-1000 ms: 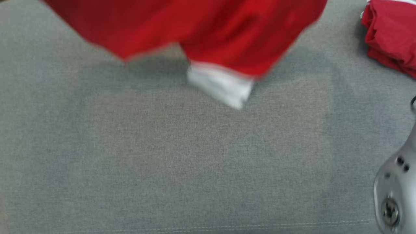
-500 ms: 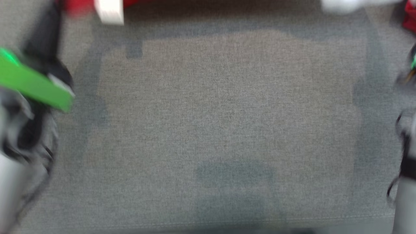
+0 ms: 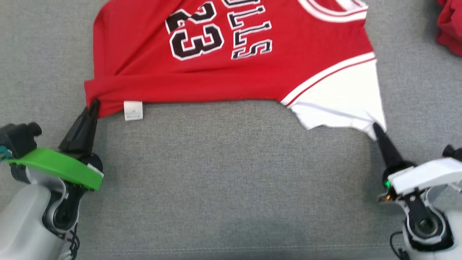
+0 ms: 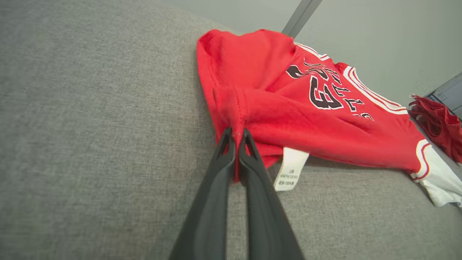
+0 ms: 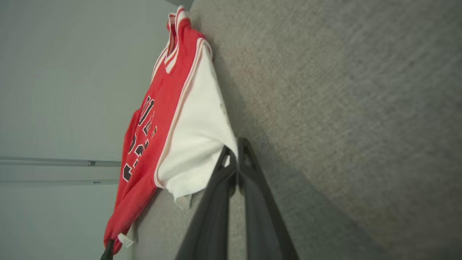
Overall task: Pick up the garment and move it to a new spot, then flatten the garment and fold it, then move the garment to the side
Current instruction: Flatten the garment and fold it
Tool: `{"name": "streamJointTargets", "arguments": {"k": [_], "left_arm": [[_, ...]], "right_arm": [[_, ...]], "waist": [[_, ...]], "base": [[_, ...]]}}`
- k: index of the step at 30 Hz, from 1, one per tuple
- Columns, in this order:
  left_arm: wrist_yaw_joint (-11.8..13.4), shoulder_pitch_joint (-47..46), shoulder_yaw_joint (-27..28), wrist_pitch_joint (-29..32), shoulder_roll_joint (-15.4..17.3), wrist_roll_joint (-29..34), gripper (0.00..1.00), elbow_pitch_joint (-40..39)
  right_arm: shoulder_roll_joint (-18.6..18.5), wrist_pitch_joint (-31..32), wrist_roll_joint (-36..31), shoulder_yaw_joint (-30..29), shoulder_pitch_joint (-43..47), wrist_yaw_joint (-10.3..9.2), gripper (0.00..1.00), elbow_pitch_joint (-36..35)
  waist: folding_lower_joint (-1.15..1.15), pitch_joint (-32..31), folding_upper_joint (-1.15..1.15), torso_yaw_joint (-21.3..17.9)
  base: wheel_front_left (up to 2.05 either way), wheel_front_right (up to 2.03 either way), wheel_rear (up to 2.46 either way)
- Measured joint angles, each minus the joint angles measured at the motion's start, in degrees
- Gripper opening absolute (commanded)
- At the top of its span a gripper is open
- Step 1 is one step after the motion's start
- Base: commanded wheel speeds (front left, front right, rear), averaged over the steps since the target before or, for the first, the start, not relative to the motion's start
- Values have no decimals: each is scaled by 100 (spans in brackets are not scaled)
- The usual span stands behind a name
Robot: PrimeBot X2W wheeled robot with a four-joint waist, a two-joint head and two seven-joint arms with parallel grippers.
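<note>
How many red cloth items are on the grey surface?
2. The jersey lies across the top middle; a crumpled red bundle sits at the upper right edge, partly cut off. Others may be hidden.

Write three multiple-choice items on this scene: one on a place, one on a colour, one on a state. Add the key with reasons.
1. The garment has a care label lying nearest: A) the left claw; B) the right claw; C) the collar.
2. The sleeve that the right claw pinches is: A) red; B) white; C) black.
3. The left claw is: A) wide open; B) shut on red cloth; C) shut on nothing.
Key: 1A, the label hangs beside its fingertips. 2B, white cloth sits between its fingers. 3B, red hem is squeezed between closed fingers.
</note>
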Motion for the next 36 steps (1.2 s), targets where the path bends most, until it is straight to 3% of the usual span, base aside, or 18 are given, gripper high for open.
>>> {"name": "streamJointTargets", "arguments": {"k": [7, 11, 17, 20, 21, 22, 23, 30, 36], "left_arm": [[-42, 605, 45, 0, -42, 23, 0, 245], [-44, 820, 70, 0, -69, 63, 0, 268], [-93, 1024, 197, 0, -276, 108, 15, 302], [-93, 1032, 215, 0, -366, 151, 44, 371], [-93, 1035, 187, 0, -401, 202, 60, 404], [-93, 1050, 155, 0, -422, 241, 87, 432], [-94, 1079, 108, -1, -427, 276, 100, 464], [-98, 1283, -449, 158, -575, 263, 100, 687], [-100, 1289, -528, 224, -548, 124, 100, 690]], "right_arm": [[45, 133, -45, 410, 990, 275, 0, -283], [30, 266, -126, 445, 1403, 307, 0, -396], [-154, 404, -203, 500, 1794, 341, 0, -544], [-174, 342, -376, 464, 1789, 376, 0, -575], [-172, 302, -414, 457, 1785, 376, 0, -583], [-171, 300, -437, 464, 1779, 377, 0, -599], [-170, 294, -482, 481, 1763, 377, 0, -604], [-160, 203, -638, 553, 1762, 383, 0, -667], [-202, 202, -738, 552, 1791, 368, 0, -686]], "waist": [[0, -499, 0, 71], [0, -700, 0, 88], [0, -884, 0, 42], [0, -921, 0, -17], [0, -938, 0, -29], [0, -956, 0, -38], [0, -974, 0, -48], [0, -1088, 0, 10], [0, -1163, 0, 185]], "base": [[0, 0, 0], [0, 0, 0], [0, 0, 0], [0, 0, 0], [0, 0, 0], [0, 0, 0], [0, 0, 0], [0, 0, 0], [0, 0, 0]]}}
